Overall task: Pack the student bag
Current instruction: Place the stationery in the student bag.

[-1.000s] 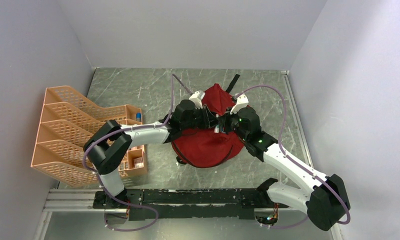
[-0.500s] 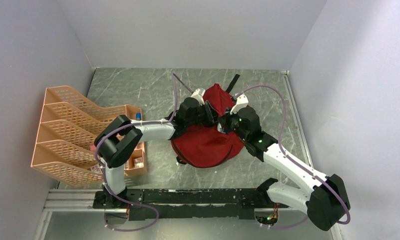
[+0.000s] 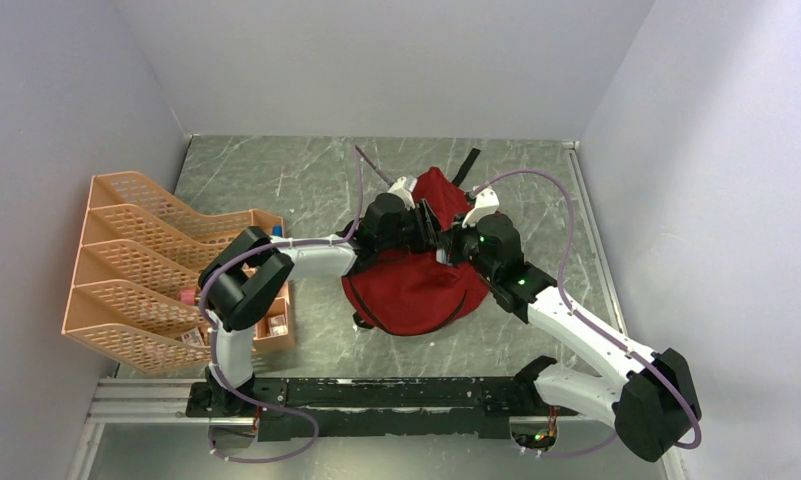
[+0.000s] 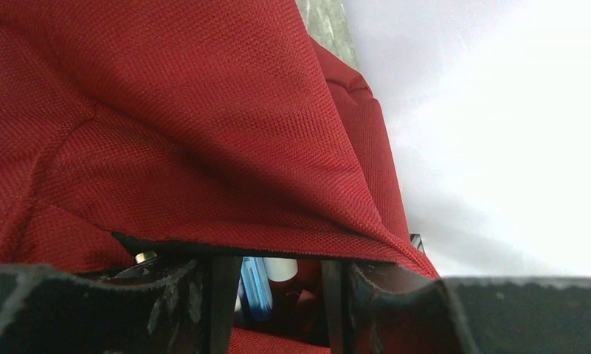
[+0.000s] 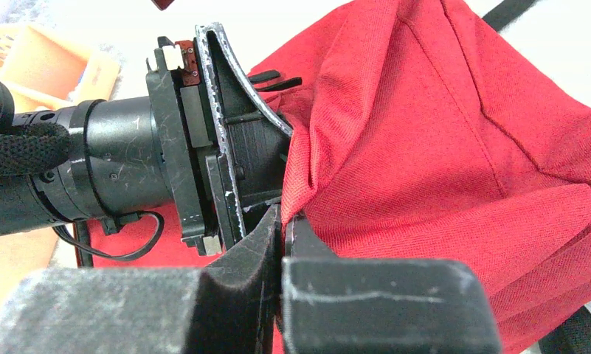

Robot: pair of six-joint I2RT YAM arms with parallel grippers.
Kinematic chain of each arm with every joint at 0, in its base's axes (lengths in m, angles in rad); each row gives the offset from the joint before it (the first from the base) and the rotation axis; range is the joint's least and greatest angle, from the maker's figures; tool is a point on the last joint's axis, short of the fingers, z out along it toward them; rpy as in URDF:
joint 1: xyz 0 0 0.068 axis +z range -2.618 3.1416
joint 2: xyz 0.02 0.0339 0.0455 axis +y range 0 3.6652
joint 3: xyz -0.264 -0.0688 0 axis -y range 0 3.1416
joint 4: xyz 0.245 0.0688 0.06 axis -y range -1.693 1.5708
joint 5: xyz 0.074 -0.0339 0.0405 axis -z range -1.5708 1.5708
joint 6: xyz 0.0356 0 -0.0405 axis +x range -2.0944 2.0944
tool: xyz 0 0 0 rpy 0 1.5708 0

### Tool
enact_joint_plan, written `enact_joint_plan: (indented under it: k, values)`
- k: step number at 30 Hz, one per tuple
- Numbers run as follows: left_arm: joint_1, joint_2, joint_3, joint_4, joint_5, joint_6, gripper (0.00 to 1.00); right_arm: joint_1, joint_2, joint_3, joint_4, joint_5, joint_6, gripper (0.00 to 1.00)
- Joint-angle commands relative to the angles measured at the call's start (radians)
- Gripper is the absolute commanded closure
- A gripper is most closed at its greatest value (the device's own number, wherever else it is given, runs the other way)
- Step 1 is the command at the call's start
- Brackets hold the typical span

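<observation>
The student bag (image 3: 406,290) is a red fabric backpack lying in the middle of the table. Its top flap is lifted. My right gripper (image 3: 448,250) is shut on the edge of that flap (image 5: 329,169), and its fingers (image 5: 285,221) pinch the red cloth. My left gripper (image 3: 428,225) reaches under the flap into the bag's mouth. In the left wrist view its jaws (image 4: 281,295) stand apart. Between and beyond them, inside the bag, lie a blue item (image 4: 255,284) and a white item (image 4: 281,268), touching neither finger. The rest of the bag's inside is hidden.
An orange mesh organiser (image 3: 136,260) stands at the left by the wall. A small orange box (image 3: 274,322) with small items sits at its near right corner. A black strap (image 3: 466,163) trails from the bag's far side. Grey walls close in on three sides.
The left gripper has pushed a little farther under the flap and its jaws have opened. A small white item seen at its fingertips earlier still shows from above. The right arm held still.
</observation>
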Motion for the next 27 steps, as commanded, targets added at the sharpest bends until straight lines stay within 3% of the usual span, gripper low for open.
enact_joint_plan:
  k: [1,15,21,27]
  values:
    - [0.009,-0.051,0.015,0.026,-0.031,0.021,0.52,0.02,-0.014,0.013,0.007,-0.083,0.021,1.0]
    - [-0.015,-0.298,-0.175,-0.133,0.052,0.172,0.56,0.019,-0.047,-0.015,0.051,0.02,0.036,1.0]
    - [-0.033,-0.477,-0.35,-0.206,-0.001,0.192,0.57,0.02,-0.055,-0.027,0.07,0.061,0.046,1.0]
    - [-0.033,-0.641,-0.365,-0.446,-0.195,0.231,0.55,0.02,-0.034,-0.034,0.078,0.05,0.046,1.0]
